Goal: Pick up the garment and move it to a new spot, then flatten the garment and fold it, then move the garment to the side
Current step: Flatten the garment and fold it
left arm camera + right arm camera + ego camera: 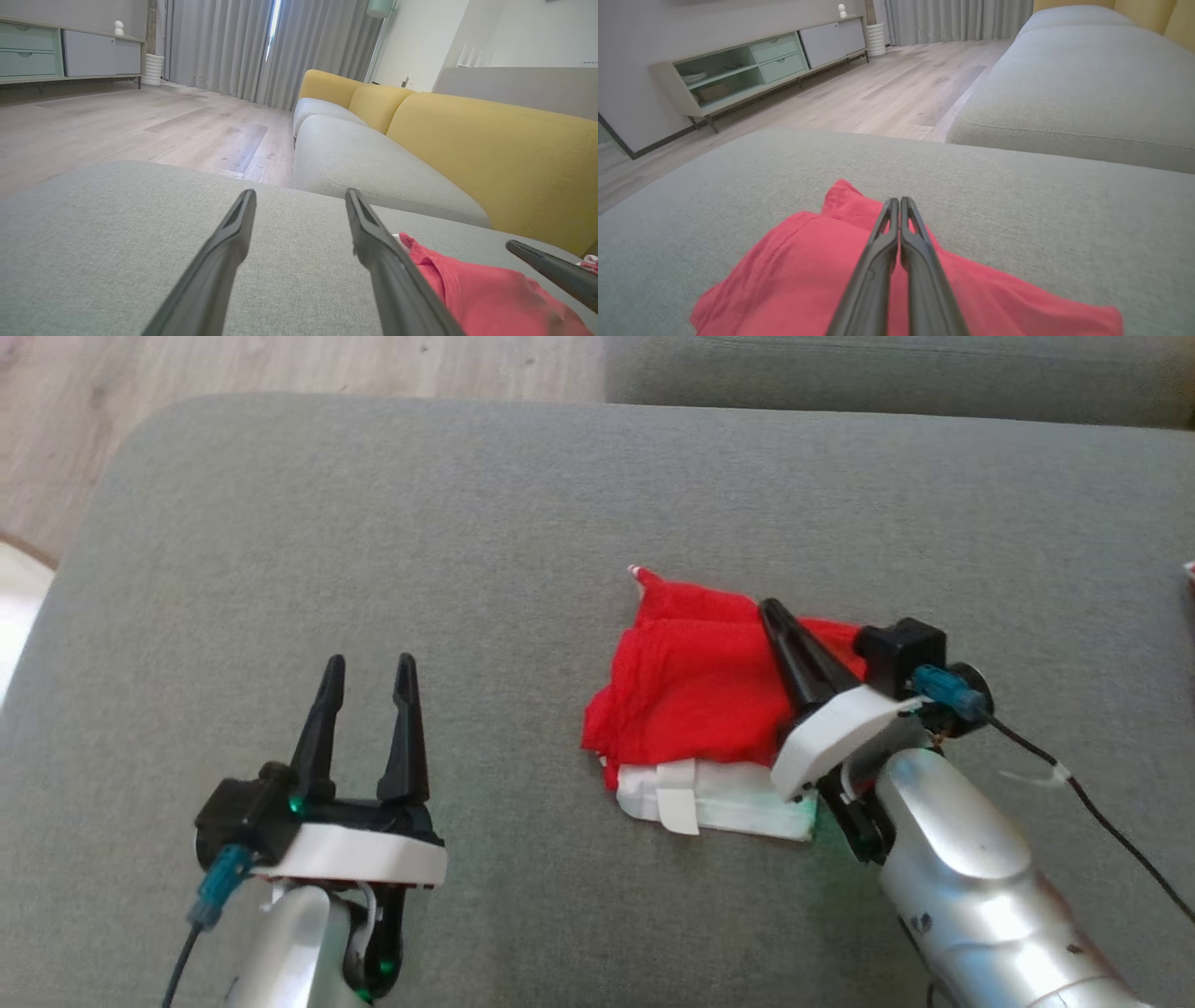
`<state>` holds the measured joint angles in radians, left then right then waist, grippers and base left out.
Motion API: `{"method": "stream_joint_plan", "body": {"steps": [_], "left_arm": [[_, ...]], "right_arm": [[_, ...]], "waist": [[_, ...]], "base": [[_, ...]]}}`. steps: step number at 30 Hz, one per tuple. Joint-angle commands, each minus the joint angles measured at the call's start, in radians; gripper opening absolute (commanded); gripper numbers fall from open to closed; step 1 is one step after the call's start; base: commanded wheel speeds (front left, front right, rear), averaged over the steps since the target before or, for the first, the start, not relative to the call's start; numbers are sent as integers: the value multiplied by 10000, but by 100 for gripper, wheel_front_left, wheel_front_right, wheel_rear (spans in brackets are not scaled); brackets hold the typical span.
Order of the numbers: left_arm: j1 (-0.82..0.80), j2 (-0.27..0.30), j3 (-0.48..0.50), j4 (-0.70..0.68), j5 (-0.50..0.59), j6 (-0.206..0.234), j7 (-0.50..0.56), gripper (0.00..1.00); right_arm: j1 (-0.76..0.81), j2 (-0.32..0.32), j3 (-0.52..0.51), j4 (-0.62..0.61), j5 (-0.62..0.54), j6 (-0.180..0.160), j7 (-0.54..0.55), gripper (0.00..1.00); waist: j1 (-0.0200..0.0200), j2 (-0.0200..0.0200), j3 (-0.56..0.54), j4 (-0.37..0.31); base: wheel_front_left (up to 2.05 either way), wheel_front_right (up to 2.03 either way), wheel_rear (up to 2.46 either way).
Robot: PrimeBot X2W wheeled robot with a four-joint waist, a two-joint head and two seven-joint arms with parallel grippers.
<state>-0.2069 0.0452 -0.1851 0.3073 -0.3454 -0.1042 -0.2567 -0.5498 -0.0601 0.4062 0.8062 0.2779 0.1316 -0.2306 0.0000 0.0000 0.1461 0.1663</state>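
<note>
Head view: the garment (691, 691) lies folded in a compact red-and-white bundle on the grey cushion (467, 523). Folding appears done, and the move to the side is judged to be the step in hand. Right pincer (770, 609): fingers pressed together, laid over the bundle's right part, no cloth visibly pinched. Left pincer (370, 663): spread wide, well apart from the garment, holding nothing. The next move likely calls for opening the right pincer and gripping all layers together.

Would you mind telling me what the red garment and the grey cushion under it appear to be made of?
The garment looks like thin woven cloth, matte red, going by its soft creases and stitched hem. The cushion is probably upholstery fabric, matte grey, with a fine visible weave.
</note>
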Motion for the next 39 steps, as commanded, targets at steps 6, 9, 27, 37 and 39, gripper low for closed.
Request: {"method": "stream_joint_plan", "body": {"steps": [6, 9, 27, 37, 39], "left_arm": [[-470, 51, 56, -327, -170, 75, -51, 100], [-460, 51, 56, -315, -173, 87, -51, 100], [-233, 51, 747, -530, 28, 74, -51, 100], [88, 51, 640, -564, 29, 88, -51, 100], [186, 51, 610, -554, 36, 85, -51, 100]], "right_arm": [[-385, 99, 1262, 360, 316, -9, 9, 0], [-345, 99, 1737, 742, 470, -9, 520, 0], [-480, 51, -1086, -346, 42, -9, -306, 0], [1797, 89, -3770, -2795, -1597, -9, -310, 93], [2253, 93, -3886, -3204, -1494, -9, -310, 100]], "waist": [[0, 0, 223, 611], [0, 0, 224, 671], [0, 0, -410, -838], [0, 0, -829, -1366], [0, 0, -913, -1401]], "base": [[0, 0, 0], [0, 0, 0], [0, 0, 0], [0, 0, 0], [0, 0, 0]]}}
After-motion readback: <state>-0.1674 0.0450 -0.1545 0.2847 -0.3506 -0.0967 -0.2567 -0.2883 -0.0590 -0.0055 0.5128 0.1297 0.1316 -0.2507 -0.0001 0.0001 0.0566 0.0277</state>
